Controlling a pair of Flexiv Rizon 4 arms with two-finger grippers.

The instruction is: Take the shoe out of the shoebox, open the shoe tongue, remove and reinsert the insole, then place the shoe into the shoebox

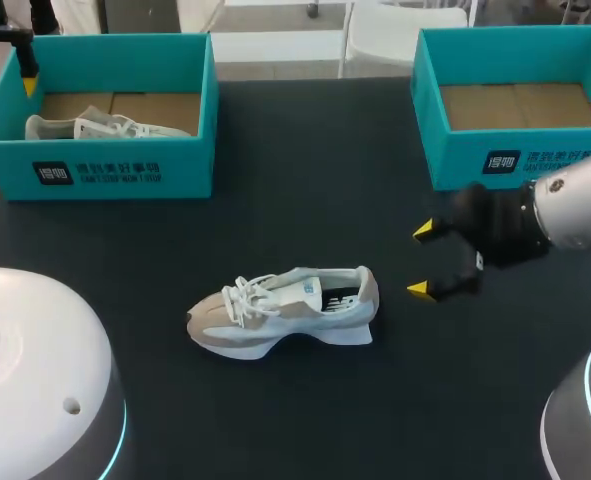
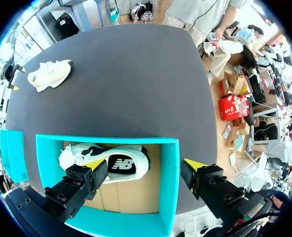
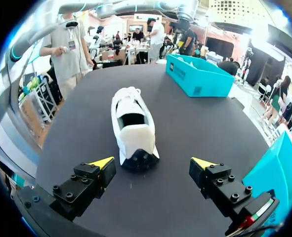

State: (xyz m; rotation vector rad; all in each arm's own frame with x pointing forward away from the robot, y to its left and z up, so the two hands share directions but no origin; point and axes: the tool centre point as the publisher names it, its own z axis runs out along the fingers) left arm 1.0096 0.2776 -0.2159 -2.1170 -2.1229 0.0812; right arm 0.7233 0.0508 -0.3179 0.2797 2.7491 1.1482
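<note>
A white and beige sneaker [image 1: 285,310] lies on its sole in the middle of the black table, toe to the left. In the right wrist view the sneaker [image 3: 132,126] is straight ahead with its heel towards me. My right gripper [image 1: 423,260] [image 3: 153,163] hovers open just right of the heel, touching nothing. A second white sneaker [image 1: 95,126] [image 2: 106,163] lies inside the left teal shoebox [image 1: 105,170]. My left gripper [image 2: 145,168] stands open above that shoebox [image 2: 170,173], near its far left corner [image 1: 25,80]. The table sneaker [image 2: 49,74] shows far beyond the box.
A second teal shoebox [image 1: 515,160] [image 3: 279,173] stands at the back right, holding only a cardboard liner. The left box [image 3: 200,76] appears beyond the sneaker. White robot base housings sit at the front left [image 1: 35,380] and front right [image 1: 585,420].
</note>
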